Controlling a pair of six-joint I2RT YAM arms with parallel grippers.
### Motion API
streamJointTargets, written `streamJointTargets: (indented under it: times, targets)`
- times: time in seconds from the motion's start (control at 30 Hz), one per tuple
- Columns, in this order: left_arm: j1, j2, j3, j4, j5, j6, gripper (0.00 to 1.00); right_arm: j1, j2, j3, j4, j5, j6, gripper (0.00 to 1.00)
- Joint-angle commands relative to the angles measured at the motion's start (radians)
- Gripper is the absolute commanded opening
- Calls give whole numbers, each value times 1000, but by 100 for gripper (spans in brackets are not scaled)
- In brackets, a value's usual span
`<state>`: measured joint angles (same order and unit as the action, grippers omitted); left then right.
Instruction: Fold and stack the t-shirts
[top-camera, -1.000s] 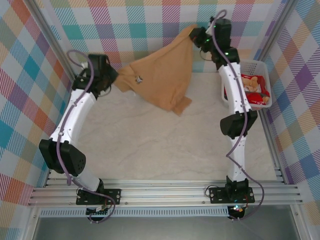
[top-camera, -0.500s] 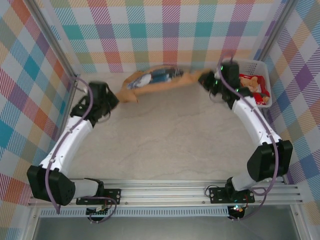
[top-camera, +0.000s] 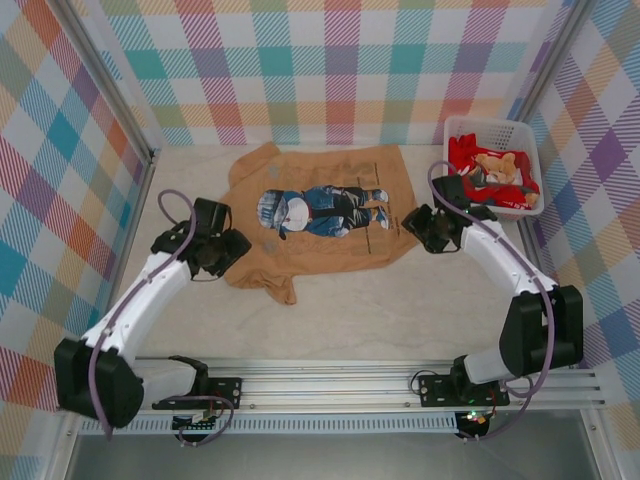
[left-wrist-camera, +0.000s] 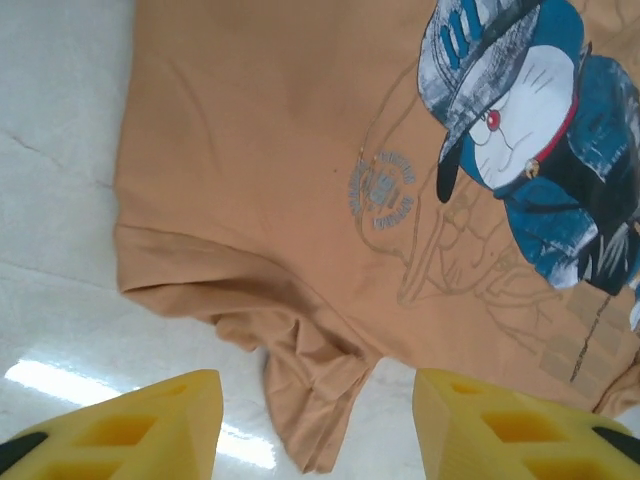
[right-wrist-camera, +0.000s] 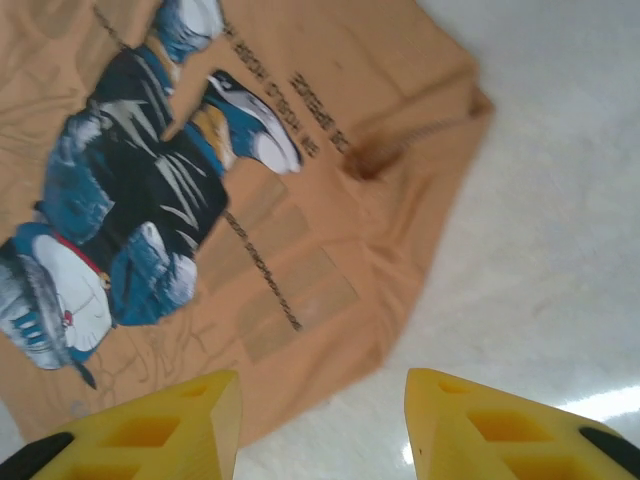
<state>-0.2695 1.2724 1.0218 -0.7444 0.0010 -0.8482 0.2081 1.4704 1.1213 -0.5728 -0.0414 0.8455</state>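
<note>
A tan-brown t-shirt (top-camera: 320, 225) lies spread on the table, its blue-and-white cartoon print (top-camera: 322, 209) facing up. One sleeve (left-wrist-camera: 310, 385) is crumpled at the shirt's near left corner. My left gripper (top-camera: 236, 250) hovers at that sleeve, open and empty (left-wrist-camera: 316, 440), with the sleeve cloth below the gap. Over the hem corner on the right, my right gripper (top-camera: 409, 223) is open as well (right-wrist-camera: 322, 430), and nothing is in it. The hem edge (right-wrist-camera: 400, 300) lies rumpled on the table there. A red t-shirt (top-camera: 468, 158) sits in the basket.
A white plastic lattice basket (top-camera: 455, 128) stands at the back right, with a tan bear print (top-camera: 498, 166) on the red cloth. Checked walls close in the table on three sides. The bare table surface (top-camera: 380, 310) stretches toward the arm bases.
Both grippers held the tan shirt stretched in the air, then swung it down and let go. The shirt now lies flat, print up, and both jaws have opened.
</note>
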Motion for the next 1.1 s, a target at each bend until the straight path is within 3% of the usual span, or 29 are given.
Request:
streamJointTargets:
  times: [0.0,0.1,0.2,0.43,0.67,0.83,1.07]
  targets:
    - [14,151,54,-153,8,-12,47,1,112,61,-49,16,-54,46]
    - [16,173,37,-154,14,-54,52,-3,151,60,-56,10,-42,48]
    - [18,191,-8,-67,87,-103,61,-13,183,52,-57,4,-48,51]
    - [16,308,25,4,121,-164,64,-39,275,118,-111,67,-57,54]
    - [16,375,29,22,109,-160,59,-31,429,253,-108,46,-28,54]
    - [15,362,24,23,80,-158,50,9,517,381,-212,97,-24,47]
    - [-3,312,54,-16,59,-147,52,25,564,402,-265,143,-2,45]
